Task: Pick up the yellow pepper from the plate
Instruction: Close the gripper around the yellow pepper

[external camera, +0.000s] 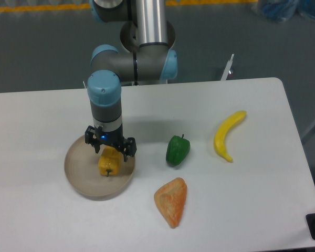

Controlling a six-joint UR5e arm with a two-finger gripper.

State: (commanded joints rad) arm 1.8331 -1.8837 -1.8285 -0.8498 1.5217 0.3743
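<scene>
The yellow pepper (108,163) sits on the round beige-grey plate (79,170) at the left of the table. My gripper (111,150) is straight above the pepper and low over it. Its black fingers (128,150) stand apart on either side of the pepper's upper part. The jaws look open and do not press the pepper. The gripper body hides the pepper's top.
A green pepper (177,150) stands to the right of the plate. An orange wedge-shaped piece (171,201) lies in front of it. A yellow banana (227,135) lies further right. The table's right edge is near the banana.
</scene>
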